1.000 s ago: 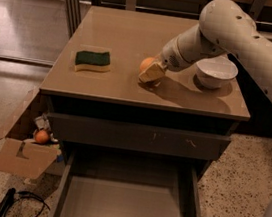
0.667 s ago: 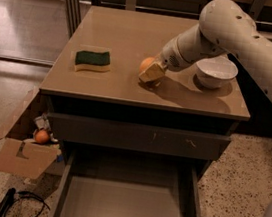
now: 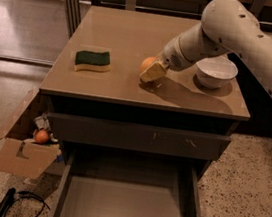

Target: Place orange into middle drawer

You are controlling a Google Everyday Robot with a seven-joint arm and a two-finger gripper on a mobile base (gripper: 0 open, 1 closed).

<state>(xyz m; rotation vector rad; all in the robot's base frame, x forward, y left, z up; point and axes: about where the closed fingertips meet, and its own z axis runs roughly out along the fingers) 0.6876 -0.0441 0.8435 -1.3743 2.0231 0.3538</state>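
Gripper (image 3: 153,72) meets orange (image 3: 148,63) on the desk (image 3: 129,87)
Its hold cannot be told; next comes a lift toward the open middle drawer (image 3: 122,209).

Desk (image 3: 126,33) clutter
Sponge (image 3: 92,60) lay at the left, bowl (image 3: 216,71) just right of the pincer (image 3: 152,73), cardboard box (image 3: 23,158) on the floor.

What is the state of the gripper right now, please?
Gripper: at the round, smooth orange fruit on the brown cabinet top; whether it holds it cannot be told.
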